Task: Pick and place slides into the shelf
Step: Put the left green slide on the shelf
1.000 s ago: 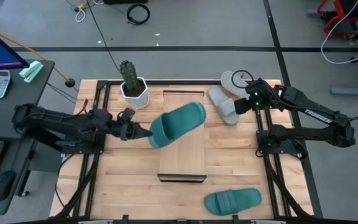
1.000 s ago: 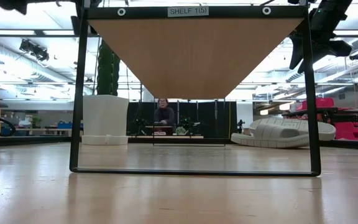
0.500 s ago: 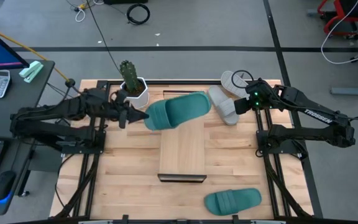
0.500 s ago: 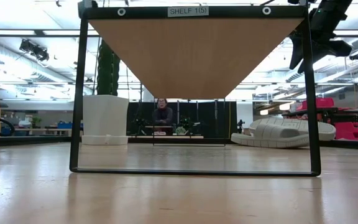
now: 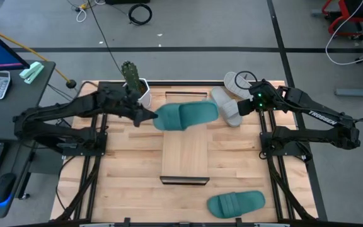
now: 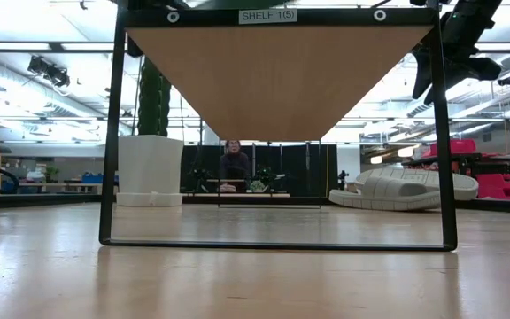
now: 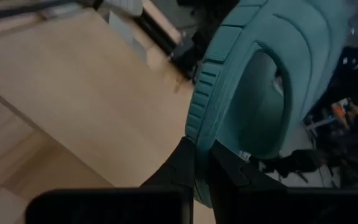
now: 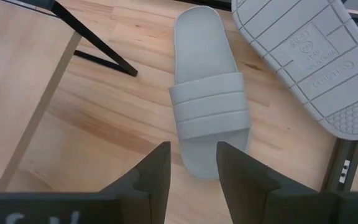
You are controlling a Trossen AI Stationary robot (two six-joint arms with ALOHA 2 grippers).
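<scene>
My left gripper (image 5: 149, 117) is shut on one teal slide (image 5: 184, 116) and carries it above the far end of the shelf (image 5: 184, 148), a long light-wood board on a dark frame. The second teal slide (image 5: 235, 203) lies on its sole near the table's near edge. Of the two grey slides, one (image 8: 207, 93) lies strap up on the table at the far right. The other (image 8: 309, 50) lies sole up beside it. My right gripper (image 8: 191, 171) hovers open above the strap-up grey slide and touches nothing. My left gripper pinches the teal slide between its two fingers (image 7: 185, 168) by the sole's rim at one end (image 7: 199, 134). It comes about level from the table's left, along the slide's length. The slide is lifted and reaches out toward the table's right over the shelf's far end.
A potted cactus (image 5: 133, 82) in a white pot stands at the far edge, just behind my left gripper. The low view looks under the shelf's board (image 6: 277, 80) between the frame's legs. A person (image 6: 234, 165) sits in the room beyond.
My left gripper has moved toward the table's far edge and a little right, keeping its hold. The teal slide has swung from a slant over the shelf's middle to lie crosswise over the shelf's far end.
</scene>
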